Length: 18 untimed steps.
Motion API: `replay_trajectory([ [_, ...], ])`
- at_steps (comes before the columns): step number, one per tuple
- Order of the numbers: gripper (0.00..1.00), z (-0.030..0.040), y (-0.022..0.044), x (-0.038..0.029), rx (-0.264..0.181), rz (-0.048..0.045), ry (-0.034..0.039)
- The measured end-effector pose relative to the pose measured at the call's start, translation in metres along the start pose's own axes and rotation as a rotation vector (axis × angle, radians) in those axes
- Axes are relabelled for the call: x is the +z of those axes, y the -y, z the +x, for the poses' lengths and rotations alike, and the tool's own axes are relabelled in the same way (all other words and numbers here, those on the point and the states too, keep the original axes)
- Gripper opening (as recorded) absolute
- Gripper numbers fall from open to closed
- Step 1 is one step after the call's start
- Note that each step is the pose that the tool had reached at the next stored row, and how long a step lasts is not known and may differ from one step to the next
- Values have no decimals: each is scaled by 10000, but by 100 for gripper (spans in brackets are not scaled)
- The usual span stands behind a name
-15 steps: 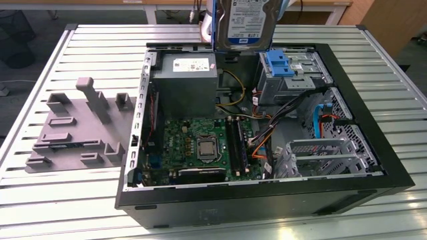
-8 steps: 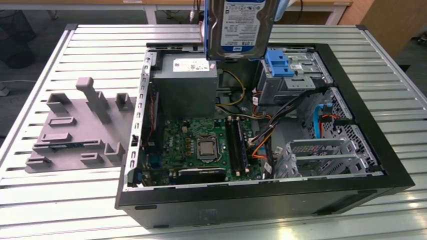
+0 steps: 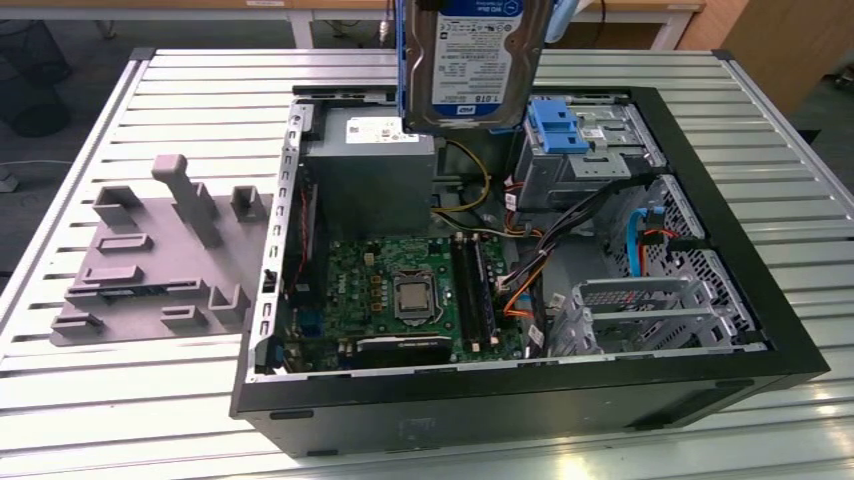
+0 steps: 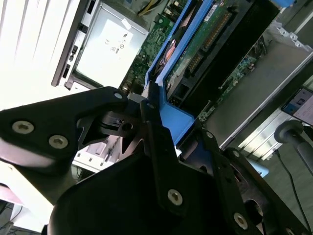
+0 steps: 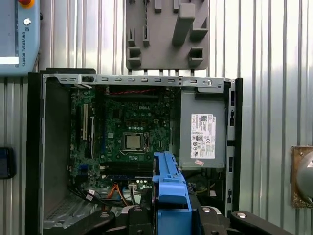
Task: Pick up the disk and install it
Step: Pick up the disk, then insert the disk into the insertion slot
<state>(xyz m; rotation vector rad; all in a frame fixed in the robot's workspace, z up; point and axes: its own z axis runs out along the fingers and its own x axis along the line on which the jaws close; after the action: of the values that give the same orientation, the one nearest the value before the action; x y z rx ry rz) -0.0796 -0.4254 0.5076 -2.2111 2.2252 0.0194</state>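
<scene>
Disk: the disk (image 3: 470, 65) is held upright in the air, its white-and-blue label turned toward the exterior view. In the second wrist view its green circuit-board side (image 4: 205, 44) is seen.
Disk position: it hangs above the far end of the open computer case (image 3: 747, 330). In the exterior view its lower edge is seen over the power supply (image 3: 371, 170) and just beside the blue bracket (image 3: 554, 128).
Rails: a blue plastic rail (image 5: 168, 178) runs along the disk's edge down into the grasp.
Hand: the hand (image 4: 164, 120) is closed on the disk, and the blue rail end is clamped between the black fingers (image 4: 124, 128).
Case: it lies on its side with the panel off. The motherboard (image 3: 380, 285) is exposed on the exterior view's left half, and a metal drive cage (image 3: 641, 310) sits on the exterior view's right.
Power supply: a grey box with a white sticker, set at the far end beside the motherboard.
Bracket: flat on top of the far bay, with no drive in it.
Fixture: a grey moulded fixture (image 3: 147, 250) lies near the case, on the exterior view's left.
Worktop: the slatted metal worktop (image 3: 160, 400) carries the case and the fixture.
</scene>
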Motion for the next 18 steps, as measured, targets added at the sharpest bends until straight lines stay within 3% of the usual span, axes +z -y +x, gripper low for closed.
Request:
replay_trajectory([
  [7,36,15,1,-1,-2,-2,-3],
  [15,36,302,-5,6,-1,-2,-2],
  [18,36,318,-6,6,0,-2,-2],
])
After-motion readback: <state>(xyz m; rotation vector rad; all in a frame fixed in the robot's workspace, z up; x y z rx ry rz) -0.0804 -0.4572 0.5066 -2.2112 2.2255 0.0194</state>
